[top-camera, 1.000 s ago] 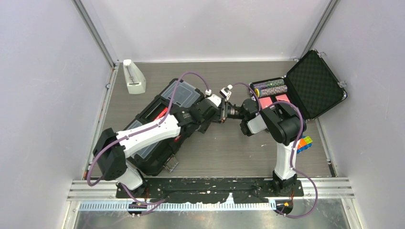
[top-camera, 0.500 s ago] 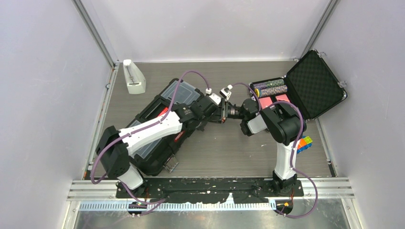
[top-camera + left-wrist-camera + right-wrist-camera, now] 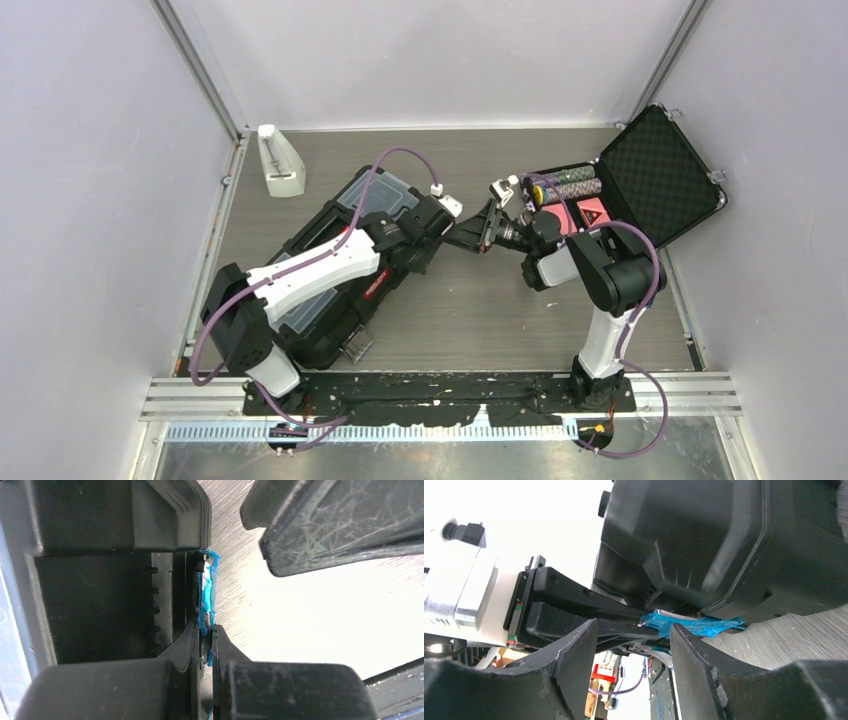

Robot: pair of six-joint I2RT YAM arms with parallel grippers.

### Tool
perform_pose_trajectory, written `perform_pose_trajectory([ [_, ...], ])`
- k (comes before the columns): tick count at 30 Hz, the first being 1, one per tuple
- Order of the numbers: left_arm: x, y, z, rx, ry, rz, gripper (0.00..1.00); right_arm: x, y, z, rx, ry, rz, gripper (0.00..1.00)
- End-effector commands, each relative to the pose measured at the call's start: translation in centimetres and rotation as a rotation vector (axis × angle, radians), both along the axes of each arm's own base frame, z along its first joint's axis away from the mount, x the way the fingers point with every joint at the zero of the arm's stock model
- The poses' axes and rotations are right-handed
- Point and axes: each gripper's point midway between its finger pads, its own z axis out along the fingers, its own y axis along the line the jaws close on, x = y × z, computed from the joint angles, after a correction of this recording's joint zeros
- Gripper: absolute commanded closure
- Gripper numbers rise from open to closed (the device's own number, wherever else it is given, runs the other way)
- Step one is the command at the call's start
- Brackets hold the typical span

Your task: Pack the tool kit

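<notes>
The tool kit, a large black toolbox point(image 3: 330, 270) with clear grey lid compartments, lies slantwise on the left half of the table under my left arm. At its right end my left gripper point(image 3: 468, 240) is shut on a thin blue-wrapped tool, which the left wrist view shows pinched between its fingertips point(image 3: 197, 640) beside the black box wall point(image 3: 110, 580). My right gripper point(image 3: 490, 225) faces it from the right, open and empty. In the right wrist view its fingers point(image 3: 579, 655) straddle the left gripper's tips just below the blue-wrapped tool point(image 3: 689, 625).
A smaller open black case point(image 3: 650, 175) with poker chips and red cards stands at the back right. A white stand point(image 3: 280, 160) is at the back left. A coloured cube point(image 3: 638, 300) lies by the right arm.
My left gripper has shut on the blue-wrapped tool. The right gripper has opened wider and drawn back to the right, away from the left gripper.
</notes>
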Motion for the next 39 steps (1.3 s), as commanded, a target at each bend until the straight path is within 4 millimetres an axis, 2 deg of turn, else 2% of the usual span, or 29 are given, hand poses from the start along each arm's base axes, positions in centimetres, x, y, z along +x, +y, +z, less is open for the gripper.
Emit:
perform_pose_trajectory([
  [1,1.1,-0.2,6.8,-0.134,-0.114,0.003,1.00,-0.5,-0.5,1.4,0.018,-0.113,-0.044,0.39],
  [7,0.0,-2.6,6.9,-0.243,-0.046,-0.058,1.00,-0.6,-1.0,-1.0,-0.039,-0.087,-0.093,0.38],
  [15,-0.8,-3.7,2.6,-0.160,0.019,-0.066,1.00,0.4,-2.6,-1.7,-0.063,-0.087,-0.163,0.36],
  [24,-1.7,-5.7,1.4,-0.068,-0.020,-0.088,1.00,0.8,-3.5,-2.2,-0.077,-0.085,-0.188,0.35],
  [30,-1.3,-5.1,3.8,-0.092,-0.081,-0.068,1.00,0.4,-3.5,-1.8,-0.074,-0.106,-0.171,0.35],
  [36,-0.3,-3.6,7.3,-0.120,-0.158,-0.035,1.00,-0.4,-3.2,-1.3,-0.072,-0.129,-0.142,0.35],
  [39,0.3,-2.6,8.0,-0.124,-0.175,-0.011,1.00,-1.0,-2.6,-1.1,-0.067,-0.136,-0.120,0.37],
])
